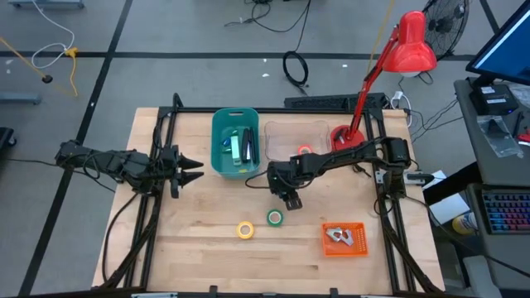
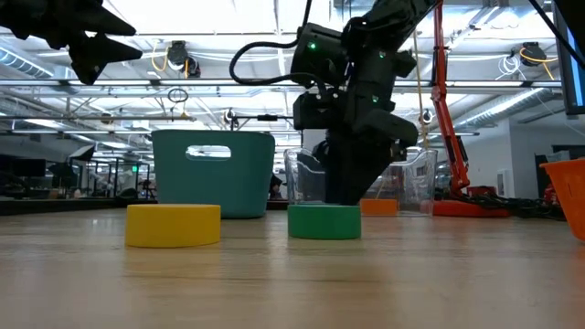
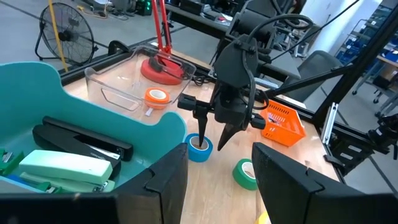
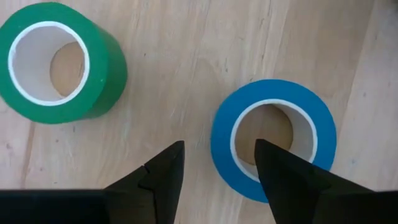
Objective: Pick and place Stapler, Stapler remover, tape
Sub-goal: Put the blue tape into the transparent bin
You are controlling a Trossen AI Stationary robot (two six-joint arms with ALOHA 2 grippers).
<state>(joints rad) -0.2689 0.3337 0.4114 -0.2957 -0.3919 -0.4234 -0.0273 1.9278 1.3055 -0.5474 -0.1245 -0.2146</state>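
Right gripper [image 4: 214,168] open, straddling near wall of blue tape roll [image 4: 273,140] on table beside green roll [image 4: 59,62]. Likely light, rigid, smooth; best pinched through ring wall. Left gripper [image 1: 192,171] open, waiting.

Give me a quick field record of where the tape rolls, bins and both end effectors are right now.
right end effector: open, straddling the wall of the blue tape, one finger in its hole
green tape: on the table
yellow tape: on the table beside the green one
orange tape: in clear bin
teal bin: holds staplers
left end effector: open, waiting left of the teal bin
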